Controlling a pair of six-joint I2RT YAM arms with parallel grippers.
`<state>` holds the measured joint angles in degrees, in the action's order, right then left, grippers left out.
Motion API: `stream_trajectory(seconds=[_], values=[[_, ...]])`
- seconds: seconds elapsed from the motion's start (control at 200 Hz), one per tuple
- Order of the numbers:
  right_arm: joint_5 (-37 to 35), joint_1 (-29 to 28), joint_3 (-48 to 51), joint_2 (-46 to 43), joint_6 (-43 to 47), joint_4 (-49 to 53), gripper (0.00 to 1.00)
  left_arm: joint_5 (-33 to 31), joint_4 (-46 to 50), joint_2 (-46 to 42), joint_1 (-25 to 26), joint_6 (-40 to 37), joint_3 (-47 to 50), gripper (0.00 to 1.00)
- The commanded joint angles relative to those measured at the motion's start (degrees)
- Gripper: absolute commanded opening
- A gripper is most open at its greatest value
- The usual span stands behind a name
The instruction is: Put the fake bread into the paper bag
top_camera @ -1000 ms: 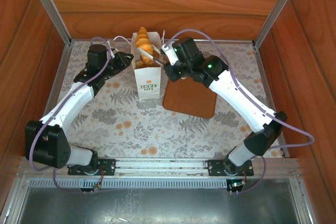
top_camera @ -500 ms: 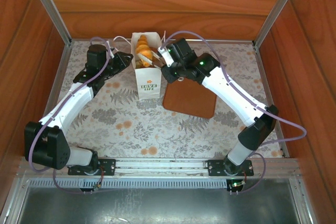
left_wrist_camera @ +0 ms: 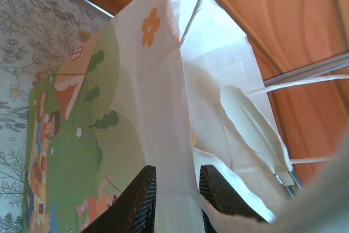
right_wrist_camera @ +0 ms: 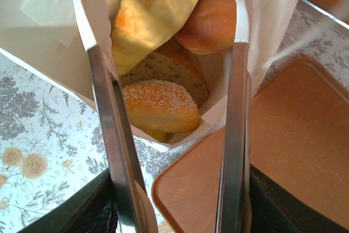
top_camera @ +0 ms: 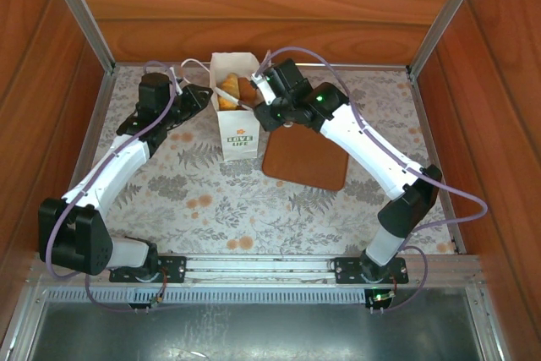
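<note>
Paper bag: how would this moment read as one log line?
left fingers: pinching paper bag wall | right fingers: open at bag mouth | bread: inside bag

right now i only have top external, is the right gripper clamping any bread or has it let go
observer: From the right wrist view, the right gripper has its long metal fingers standing apart at the mouth of the paper bag, with nothing clamped between them.
operator: ok whats on top inside the bag
observer: A croissant lies on top, with a sugar-crusted roll lower down.
operator: and is left actually gripping the bag or just next to it
observer: From the left wrist view, the left gripper has its dark fingers pinched on a fold of the bag's wall.
</note>
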<state>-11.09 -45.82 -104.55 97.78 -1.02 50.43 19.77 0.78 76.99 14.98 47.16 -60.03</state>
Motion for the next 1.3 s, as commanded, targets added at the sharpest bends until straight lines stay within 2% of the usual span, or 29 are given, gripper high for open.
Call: stream_trajectory(seconds=[0.0, 0.225, 0.315, 0.395, 0.565, 0.7, 0.865, 1.03, 1.17, 1.244, 1.294], values=[[-1.9, -0.2, -2.4, 0.1, -0.5, 0.7, 0.58, -0.1, -0.8, -1.4, -0.4, -0.8, 0.8, 0.28], [-3.9, -0.2, -4.9, -0.2, 0.3, 1.6, 0.57, 0.0, -0.8, -2.8, -0.7, -0.7, 0.8, 0.29], [-4.0, -0.2, -5.2, -1.4, 1.0, 0.4, 0.56, 0.5, -0.8, -3.7, -0.8, -0.7, 0.8, 0.37], [-2.8, -0.1, -5.2, -2.2, 2.0, -1.3, 0.56, 0.9, -0.8, -4.7, -1.0, -0.4, 0.8, 0.40], [-0.6, 0.7, -3.5, -9.4, 1.8, -5.2, 0.56, 1.0, -0.5, -7.4, -1.4, -1.1, 1.5, 0.47], [2.4, 1.9, 3.2, -17.0, 0.3, -11.5, 0.56, -2.2, 1.2, -10.5, -2.1, -3.2, 3.2, 0.53], [3.0, 5.9, 14.1, -26.3, -3.5, -15.9, 0.56, -10.1, 8.1, -14.9, -2.4, -9.3, 3.7, 0.57], [1.9, 12.1, 25.6, -33.6, -7.9, -17.4, 0.55, -18.4, 8.2, -19.8, -2.6, -10.2, 8.3, 0.76], [0.5, 15.3, 33.8, -36.5, -10.3, -17.8, 0.54, -20.7, 7.4, -21.8, -3.1, -10.8, 11.5, 0.94], [-0.6, 15.7, 37.5, -36.4, -11.0, -18.1, 0.54, -21.4, 7.2, -22.3, -3.5, -10.0, 13.4, 1.00], [-0.6, 16.0, 40.1, -35.9, -11.4, -18.9, 0.54, -21.4, 6.5, -22.5, -3.9, -9.4, 14.6, 1.00]])
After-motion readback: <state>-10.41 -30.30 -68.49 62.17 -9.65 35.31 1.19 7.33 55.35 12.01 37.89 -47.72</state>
